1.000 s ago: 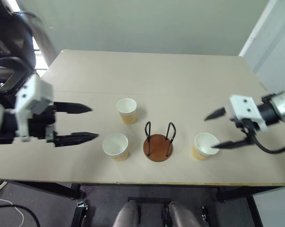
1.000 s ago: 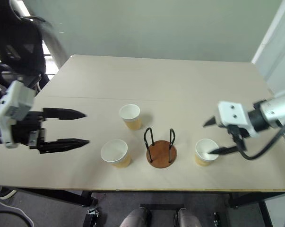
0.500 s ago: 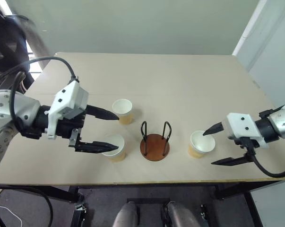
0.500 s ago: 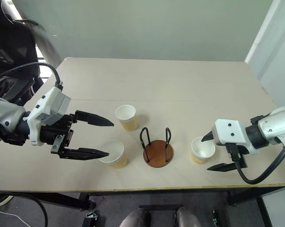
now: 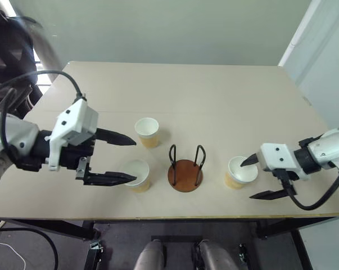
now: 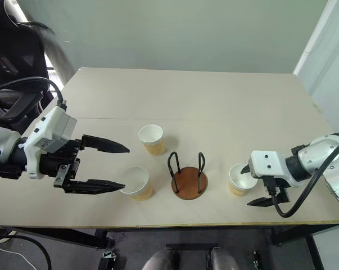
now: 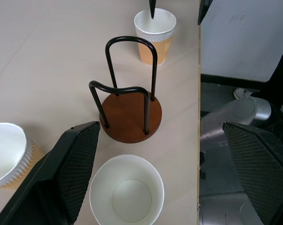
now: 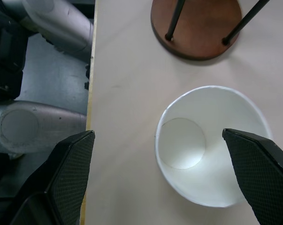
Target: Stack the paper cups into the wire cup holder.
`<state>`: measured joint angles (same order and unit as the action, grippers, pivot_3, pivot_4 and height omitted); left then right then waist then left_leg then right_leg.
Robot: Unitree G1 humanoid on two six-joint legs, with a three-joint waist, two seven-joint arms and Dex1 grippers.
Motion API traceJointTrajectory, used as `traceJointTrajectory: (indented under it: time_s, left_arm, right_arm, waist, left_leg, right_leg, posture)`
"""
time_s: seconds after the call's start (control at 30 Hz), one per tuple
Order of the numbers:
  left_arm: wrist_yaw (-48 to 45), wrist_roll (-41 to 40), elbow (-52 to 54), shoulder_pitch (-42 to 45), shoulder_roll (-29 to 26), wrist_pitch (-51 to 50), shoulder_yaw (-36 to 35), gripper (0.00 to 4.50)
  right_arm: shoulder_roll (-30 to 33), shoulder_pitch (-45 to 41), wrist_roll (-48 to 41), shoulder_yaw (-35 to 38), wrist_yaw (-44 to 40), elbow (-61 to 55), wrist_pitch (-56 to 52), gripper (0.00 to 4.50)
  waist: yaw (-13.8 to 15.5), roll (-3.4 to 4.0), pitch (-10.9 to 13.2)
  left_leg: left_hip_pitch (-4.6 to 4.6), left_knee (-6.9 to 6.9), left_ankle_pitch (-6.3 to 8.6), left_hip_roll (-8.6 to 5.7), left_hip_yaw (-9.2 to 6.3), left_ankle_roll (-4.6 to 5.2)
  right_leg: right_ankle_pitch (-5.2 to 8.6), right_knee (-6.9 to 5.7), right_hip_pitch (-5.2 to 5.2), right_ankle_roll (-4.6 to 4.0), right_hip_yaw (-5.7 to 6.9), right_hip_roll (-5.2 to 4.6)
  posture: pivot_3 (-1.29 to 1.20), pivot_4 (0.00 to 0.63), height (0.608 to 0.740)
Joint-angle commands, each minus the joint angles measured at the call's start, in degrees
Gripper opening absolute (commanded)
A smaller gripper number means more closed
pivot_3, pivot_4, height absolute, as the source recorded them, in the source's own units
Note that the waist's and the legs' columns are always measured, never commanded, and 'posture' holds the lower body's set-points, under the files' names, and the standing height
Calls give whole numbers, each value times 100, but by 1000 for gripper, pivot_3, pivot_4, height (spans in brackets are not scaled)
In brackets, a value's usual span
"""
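While both end effectors sit wide open and empty, you're at pre-grasp: right end effector [image 6: 253, 183] has one finger over the right cup's mouth and one outside it, left end effector [image 6: 123, 167] hovers above the near-left cup [image 6: 135, 183]. The wire cup holder [image 6: 187, 176] stands empty between them on the worktop [image 6: 214, 112]. Next: close, lift, drop in.

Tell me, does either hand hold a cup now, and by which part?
No. Both hands are open: the left hand hovers above one paper cup, the right hand has one finger over another's mouth and one outside it, neither gripped.
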<state>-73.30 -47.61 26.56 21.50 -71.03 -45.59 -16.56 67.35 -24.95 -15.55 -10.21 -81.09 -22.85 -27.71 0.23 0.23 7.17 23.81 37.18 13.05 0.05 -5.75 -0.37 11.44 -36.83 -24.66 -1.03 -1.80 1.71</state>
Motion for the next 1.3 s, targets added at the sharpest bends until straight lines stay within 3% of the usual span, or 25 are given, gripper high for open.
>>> traceJointTrajectory:
  time_s: [0.03, 0.17, 0.5, 0.8, 1.3]
  left_arm:
    - [71, -102, 138, -56, -92, -61, -290, 4500]
    - [105, -127, 184, -137, -99, -104, -381, 4500]
    - [158, -150, 228, -259, -137, -123, -488, 4500]
    - [269, -343, 140, -142, 58, 11, -802, 4500]
    - [378, -735, 355, -667, 153, -67, -1457, 4500]
  right_arm:
    - [-61, -8, 117, -34, 47, 12, 107, 4486]
    - [-136, -7, 279, -128, 44, 116, 192, 3679]
    - [-335, -85, 532, -288, 29, 329, 309, 37]
    - [-382, -256, 586, -327, -73, 471, 392, 11]
    - [-410, -627, 576, -291, -304, 666, 533, 11]
  waist:
    - [-1, 0, 0]
    - [0, 0, 0]
    - [2, 0, 0]
    - [4, -1, 0]
    - [3, 0, 0]
  left_leg:
    - [-1, 0, 0, 0, 0, 0]
    - [-4, 1, 0, 0, 0, 0]
    - [-6, 1, 1, 1, 0, 0]
    - [-7, 1, 1, 1, 0, -1]
    - [-11, 1, 2, 2, 0, -2]
  right_leg:
    - [0, 0, 0, 0, 0, 0]
    - [0, -1, 4, -1, 0, 0]
    - [-1, -1, 5, -3, 1, 0]
    - [-2, -1, 6, -9, 1, 0]
    - [-2, -1, 8, -12, 2, 0]
  posture:
    - [0, 150, 740]
    - [0, 150, 740]
    - [0, 150, 740]
    - [0, 150, 740]
    - [0, 150, 740]
